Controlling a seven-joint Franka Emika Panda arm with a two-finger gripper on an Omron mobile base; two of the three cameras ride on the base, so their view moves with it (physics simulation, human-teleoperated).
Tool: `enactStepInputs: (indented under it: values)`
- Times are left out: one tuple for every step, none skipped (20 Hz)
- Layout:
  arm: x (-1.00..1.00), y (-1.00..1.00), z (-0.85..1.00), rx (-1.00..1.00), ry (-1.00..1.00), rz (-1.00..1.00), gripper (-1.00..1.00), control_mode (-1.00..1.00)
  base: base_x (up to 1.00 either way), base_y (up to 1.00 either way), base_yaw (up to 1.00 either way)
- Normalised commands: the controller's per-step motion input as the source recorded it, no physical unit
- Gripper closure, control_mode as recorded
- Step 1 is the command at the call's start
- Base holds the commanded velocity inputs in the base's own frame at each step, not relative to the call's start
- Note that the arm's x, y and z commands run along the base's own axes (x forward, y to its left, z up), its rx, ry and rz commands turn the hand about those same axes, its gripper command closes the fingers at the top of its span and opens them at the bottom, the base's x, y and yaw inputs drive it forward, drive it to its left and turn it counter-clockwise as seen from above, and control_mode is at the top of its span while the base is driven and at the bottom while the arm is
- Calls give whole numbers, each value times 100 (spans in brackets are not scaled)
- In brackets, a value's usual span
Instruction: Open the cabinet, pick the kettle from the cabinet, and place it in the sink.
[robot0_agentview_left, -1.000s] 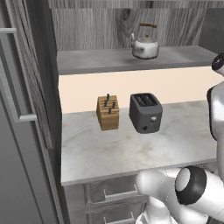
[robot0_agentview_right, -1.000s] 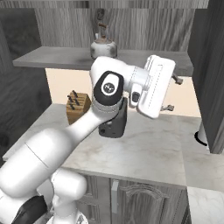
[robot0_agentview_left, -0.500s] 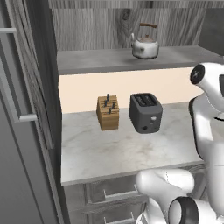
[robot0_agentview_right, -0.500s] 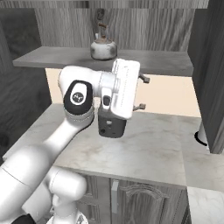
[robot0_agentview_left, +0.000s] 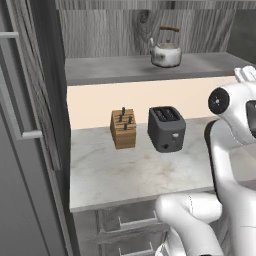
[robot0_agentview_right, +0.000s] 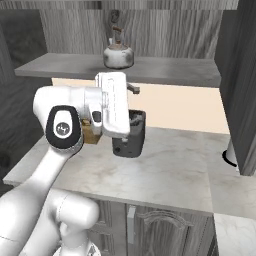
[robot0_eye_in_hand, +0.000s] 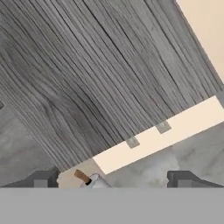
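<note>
**Once swung open, cabinet done; kettle lift and sink drop left**

Left base view: Shows the cabinet (robot0_agentview_left: 35, 100) with its door swung out to the near left, bar handle facing the room, so the first step looks finished. Shows the kettle (robot0_agentview_left: 166, 52) upright on the cabinet shelf (robot0_agentview_left: 110, 70), untouched, so picking it up and carrying it to the sink are judged to be all that is left. Looks squat and rounded, silver-white and glossy, with an arched brown handle over a lid knob and a short spout to the left.

Right base view: Puts the pincer (robot0_agentview_right: 134, 102) at mid-height over the counter (robot0_agentview_right: 170, 172), jaws spread wide with nothing between them. Places the kettle (robot0_agentview_right: 118, 54) above the pincer and farther back, well apart from it. Has the dark toaster (robot0_agentview_right: 131, 135) just below and behind the pincer, with a wooden knife block (robot0_agentview_right: 90, 135) down beside it, half hidden by the arm.

Hand view: Looks along the pincer (robot0_eye_in_hand: 113, 180) at wood-grain cabinet panelling (robot0_eye_in_hand: 87, 65), both dark tips standing far apart at the bottom. Catches a sliver of the kettle (robot0_eye_in_hand: 94, 181) between the tips, low at the frame's edge, brown handle end poking up, too little to judge the line-up. Suggests an approach not yet closed in, as a guess.
</note>
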Motion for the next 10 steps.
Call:
enactStepInputs:
  values:
    - [-16,53,16,-13,21,27,-100,-100,0,0,0]
    - [-14,53,15,-14,22,27,-100,-100,0,0,0]
    - [-13,52,13,-14,22,27,-100,-100,0,0,0]
    - [-10,51,13,-13,20,27,-100,-100,0,0,0]
    - [-6,46,15,-9,18,27,-100,-100,0,0,0]
    - [-2,44,16,-7,17,27,-100,-100,0,0,0]
    - [-2,42,17,-7,17,27,-100,-100,0,0,0]
    - [0,39,20,-5,17,28,-100,-100,0,0,0]
    - [0,37,20,-5,17,28,-100,-100,0,0,0]
    - [0,34,20,-3,14,28,-100,-100,0,0,0]
